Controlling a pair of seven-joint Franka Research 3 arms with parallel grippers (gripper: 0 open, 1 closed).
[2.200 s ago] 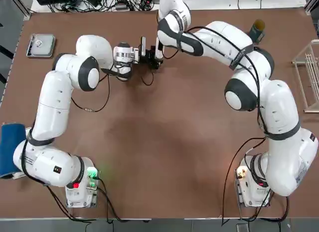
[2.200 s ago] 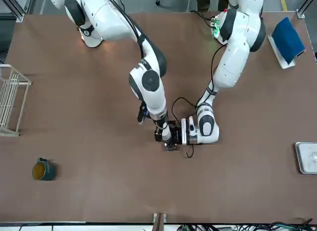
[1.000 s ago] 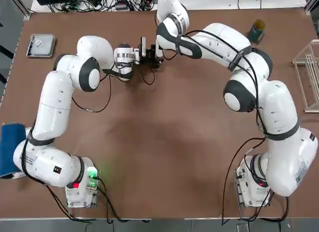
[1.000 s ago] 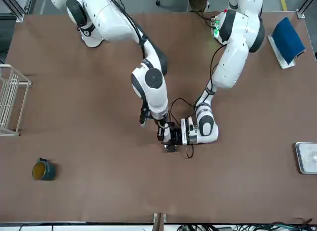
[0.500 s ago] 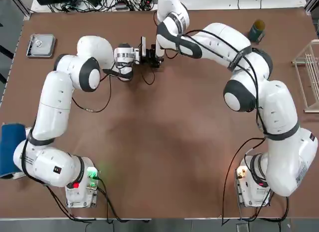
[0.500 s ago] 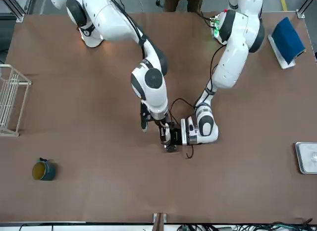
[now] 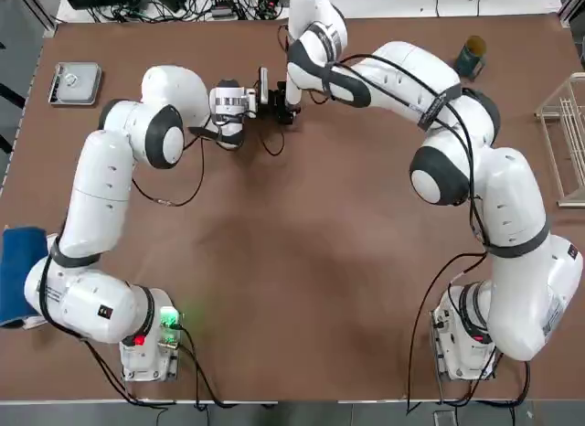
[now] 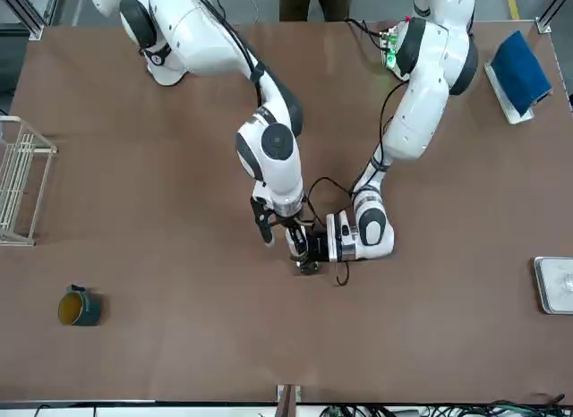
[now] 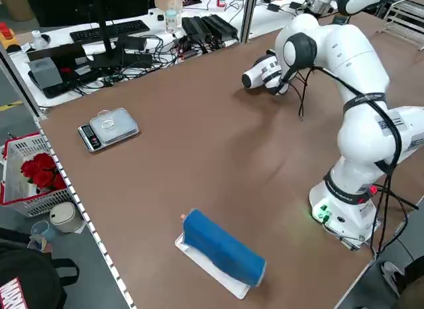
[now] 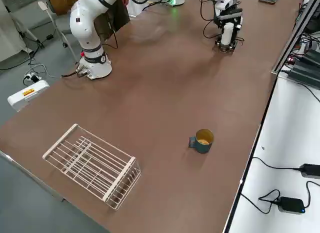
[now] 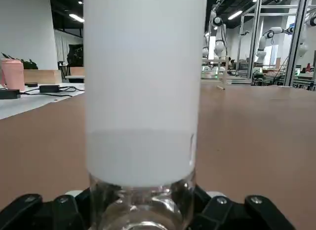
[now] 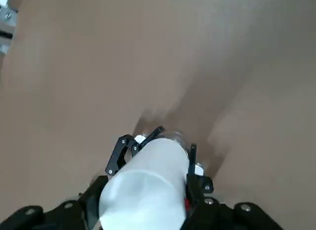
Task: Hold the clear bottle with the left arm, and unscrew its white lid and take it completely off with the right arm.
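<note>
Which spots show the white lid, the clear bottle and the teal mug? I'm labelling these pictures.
White lid point(image 12: 145, 190): right wrist view, on its side.
Clear bottle point(image 11: 143, 208): left wrist view, on its neck.
Teal mug point(image 8: 89, 308): front view, on its outer wall.

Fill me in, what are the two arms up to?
The left gripper holds the clear bottle out over the table's far half. The right gripper is closed around the white lid at that same spot. The lid is still on the bottle. Off to the right sits a teal mug, not involved.
</note>
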